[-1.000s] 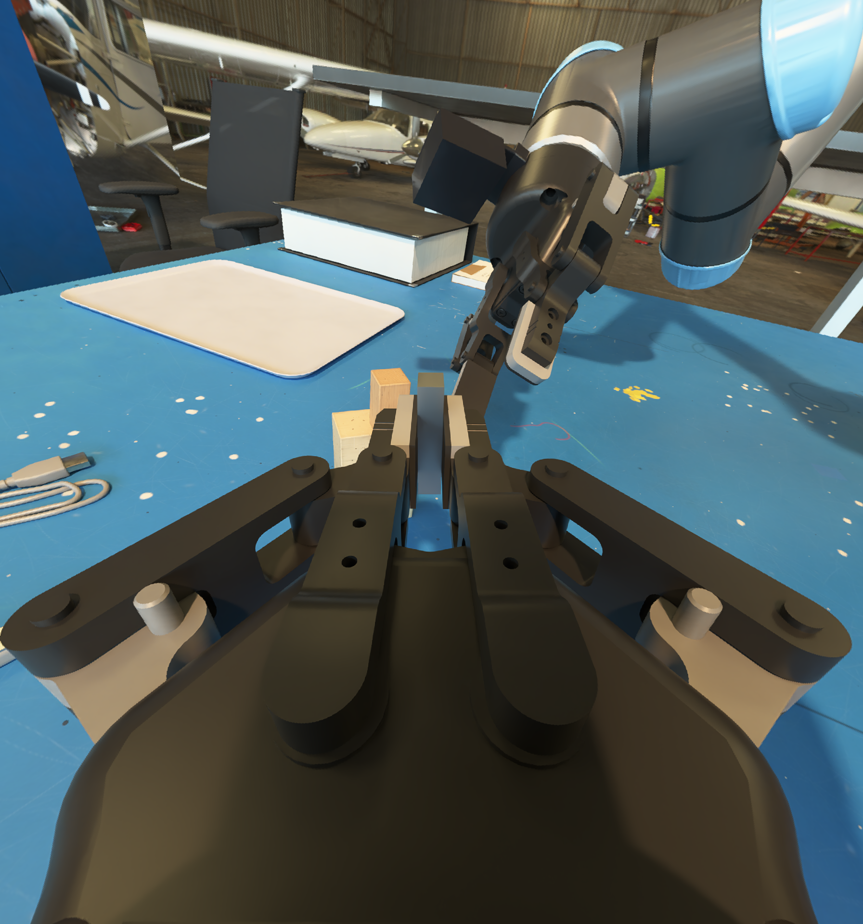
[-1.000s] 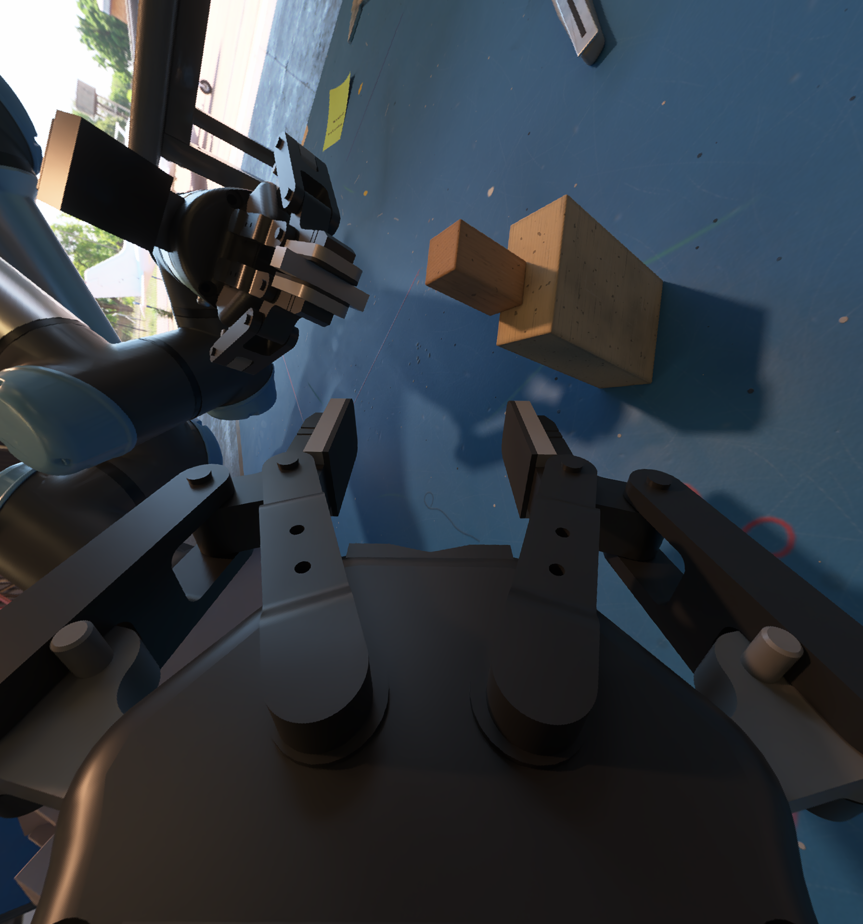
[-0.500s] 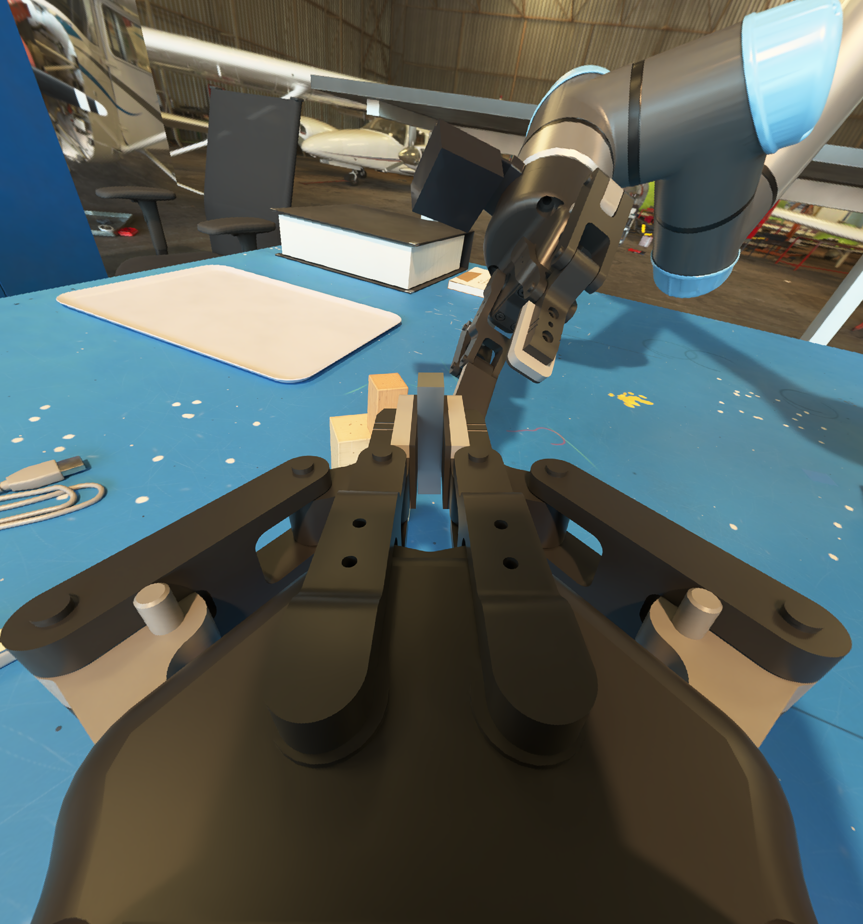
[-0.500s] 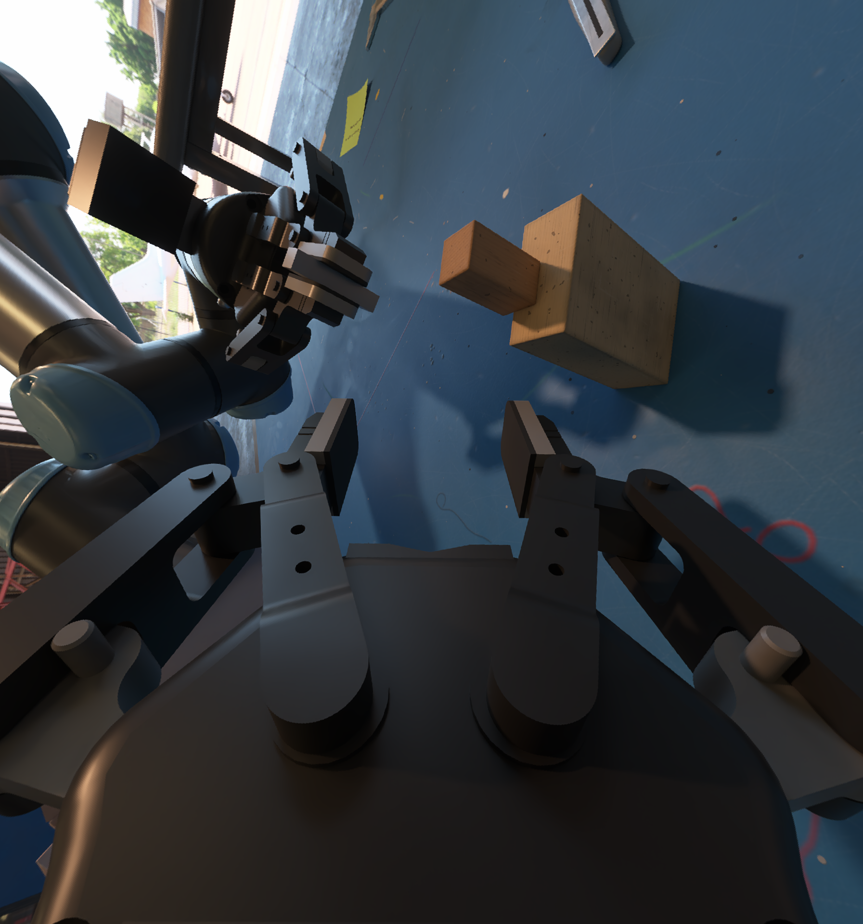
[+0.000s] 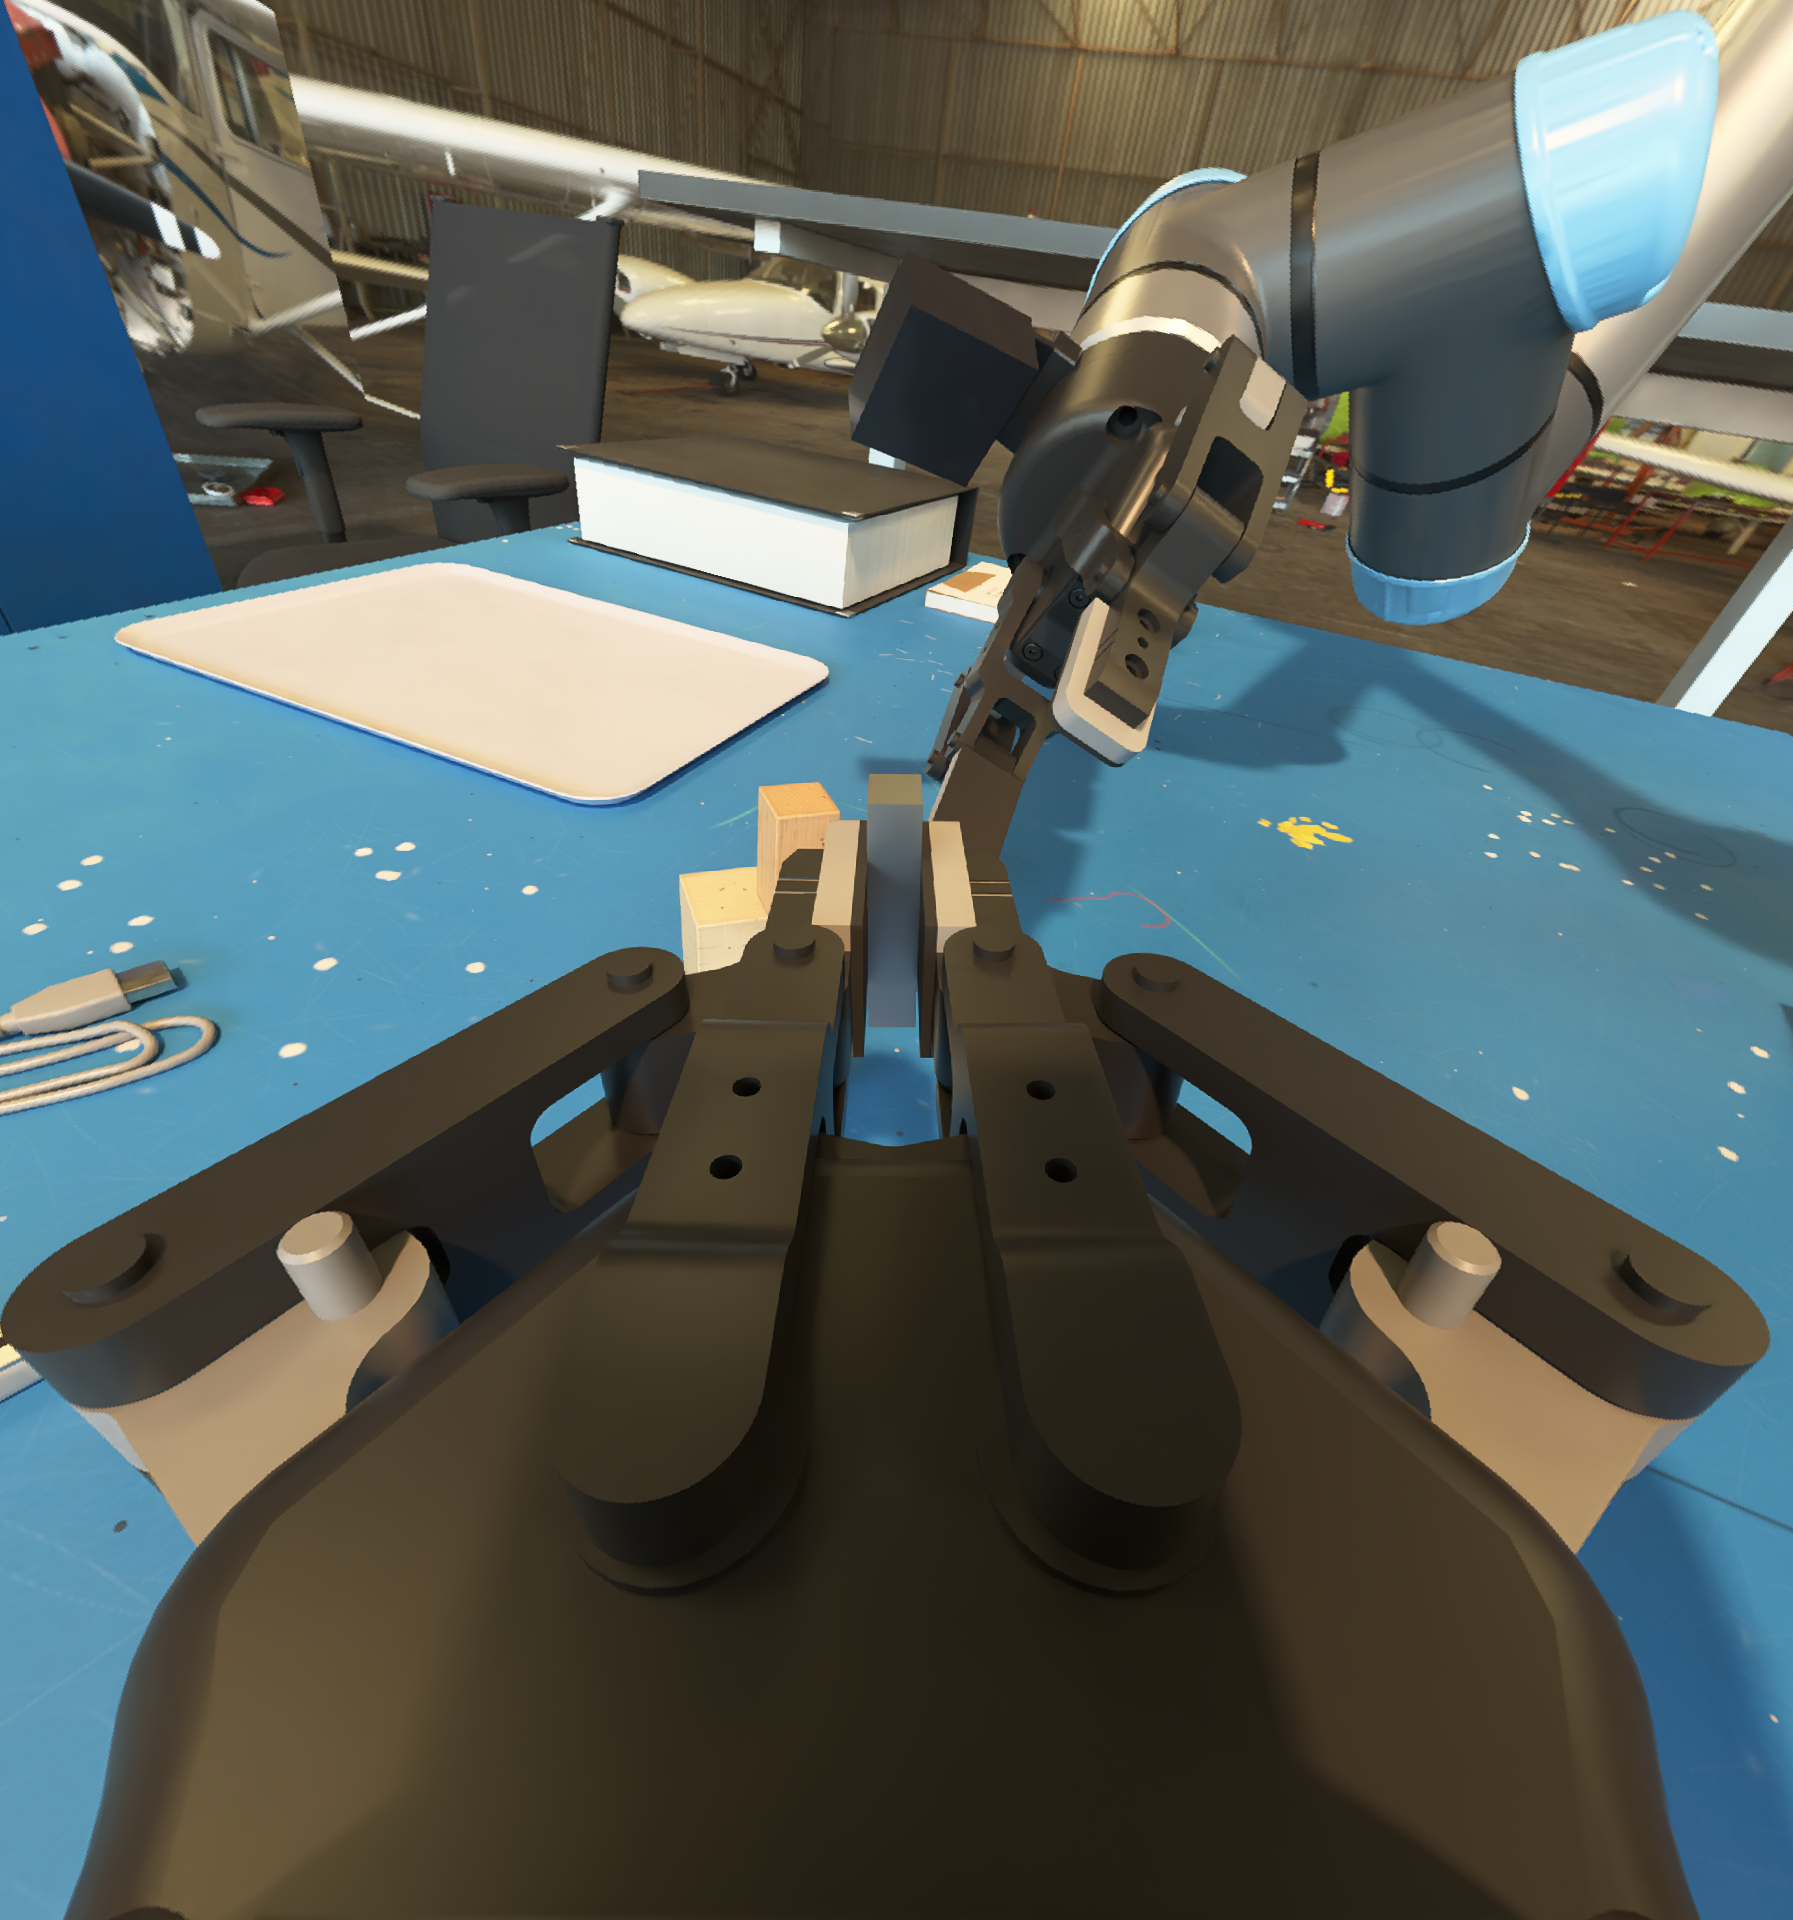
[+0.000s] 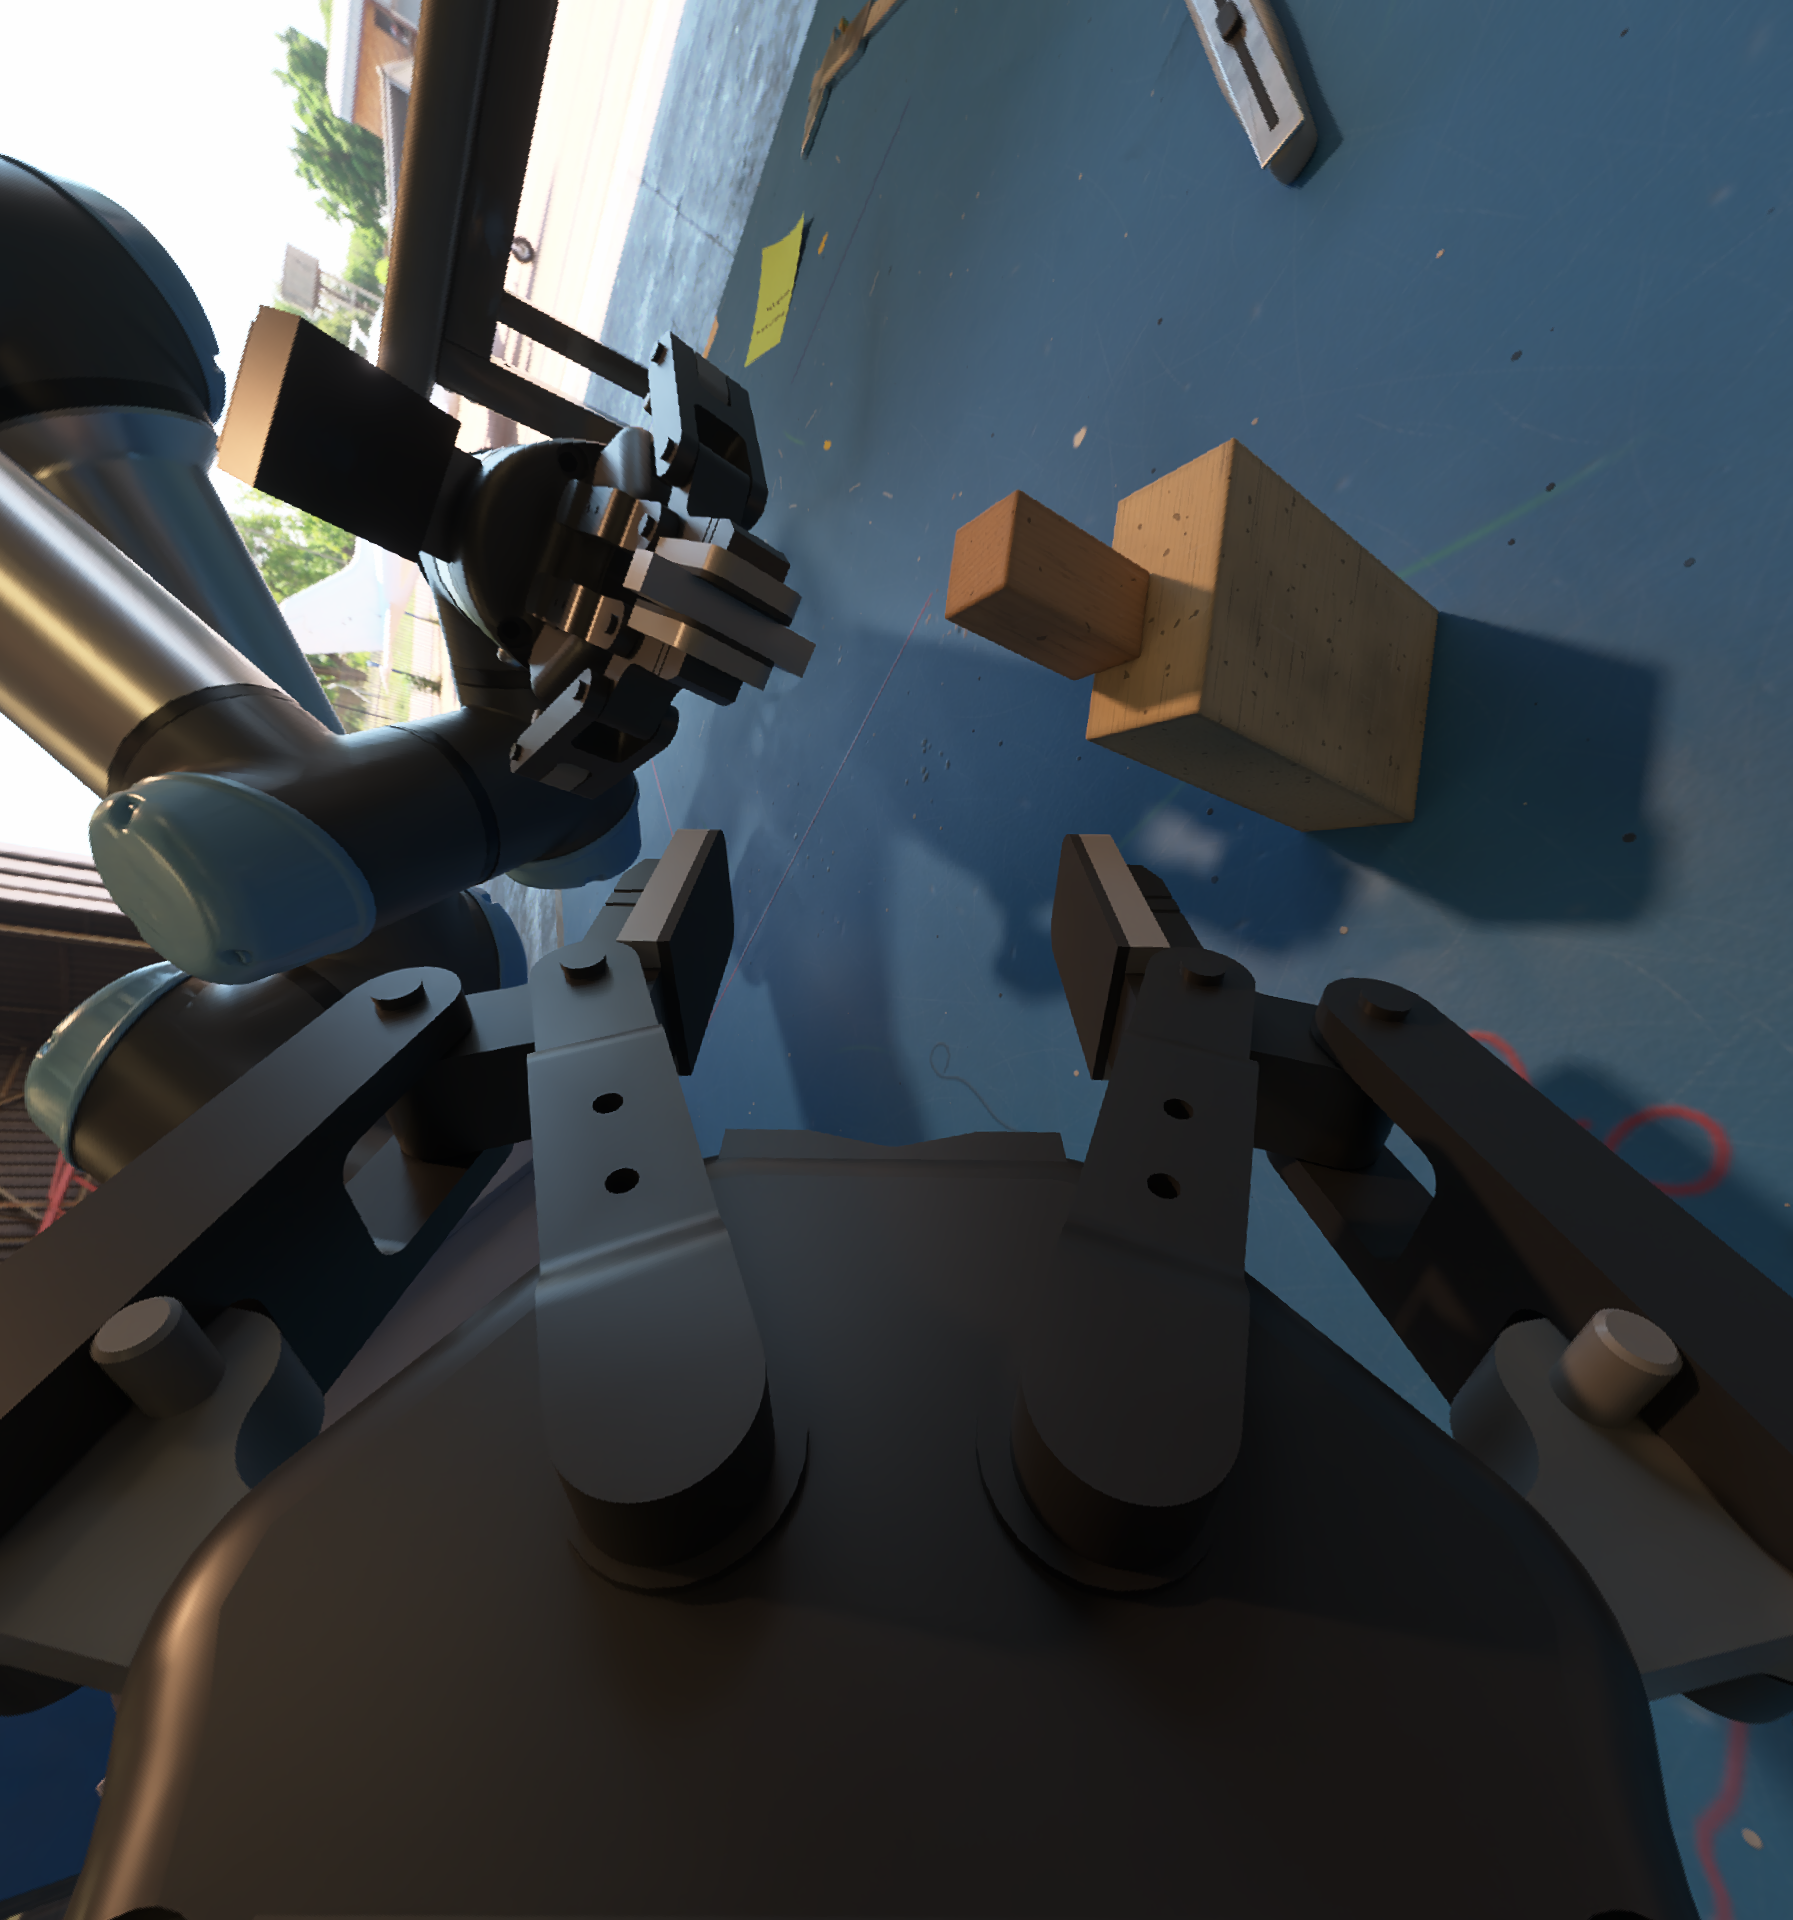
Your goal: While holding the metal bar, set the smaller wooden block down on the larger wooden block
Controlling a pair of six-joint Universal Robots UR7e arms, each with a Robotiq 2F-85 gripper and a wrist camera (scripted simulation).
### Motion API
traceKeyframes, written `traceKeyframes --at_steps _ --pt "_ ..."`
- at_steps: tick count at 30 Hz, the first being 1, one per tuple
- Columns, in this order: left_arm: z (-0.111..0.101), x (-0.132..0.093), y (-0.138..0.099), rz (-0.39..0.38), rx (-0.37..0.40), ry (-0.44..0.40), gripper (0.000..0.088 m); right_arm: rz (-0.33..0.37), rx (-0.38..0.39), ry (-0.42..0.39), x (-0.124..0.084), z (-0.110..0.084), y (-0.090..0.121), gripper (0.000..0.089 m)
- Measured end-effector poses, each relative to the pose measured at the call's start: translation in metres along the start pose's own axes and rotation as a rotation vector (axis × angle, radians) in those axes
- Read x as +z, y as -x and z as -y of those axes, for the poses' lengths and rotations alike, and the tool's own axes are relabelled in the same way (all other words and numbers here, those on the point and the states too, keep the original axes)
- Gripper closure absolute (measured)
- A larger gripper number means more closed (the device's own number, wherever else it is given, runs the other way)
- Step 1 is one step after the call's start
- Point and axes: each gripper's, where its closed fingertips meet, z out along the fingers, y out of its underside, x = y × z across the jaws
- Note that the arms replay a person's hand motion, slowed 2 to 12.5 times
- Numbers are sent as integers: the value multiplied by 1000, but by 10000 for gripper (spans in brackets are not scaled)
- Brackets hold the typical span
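Note:
My left gripper is shut on the grey metal bar, held upright above the blue table. It also shows in the right wrist view with the bar between its pads. The smaller wooden block stands on the larger wooden block; in the left wrist view the smaller block and the larger block sit just behind my left fingers. My right gripper is open and empty, a short way off the blocks. It shows in the left wrist view above the table.
A white tray lies at the back left and a thick book behind it. A USB cable lies at the left. A grey metal tool and a yellow note lie farther off on the table.
My right gripper has barely moved, staying open. My left gripper keeps its hold on the bar and has barely moved.

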Motion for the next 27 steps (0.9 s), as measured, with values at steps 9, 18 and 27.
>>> traceKeyframes --at_steps 9,18,27 --pt "4 -1 -4 -19 10 -23 801 38 33 -51 -9 5 1 299" --pt "8 -1 -14 -60 44 -43 801 126 156 -79 -8 -4 -4 259" --pt "7 -1 -14 -55 65 -34 801 242 251 -134 1 -8 1 189"
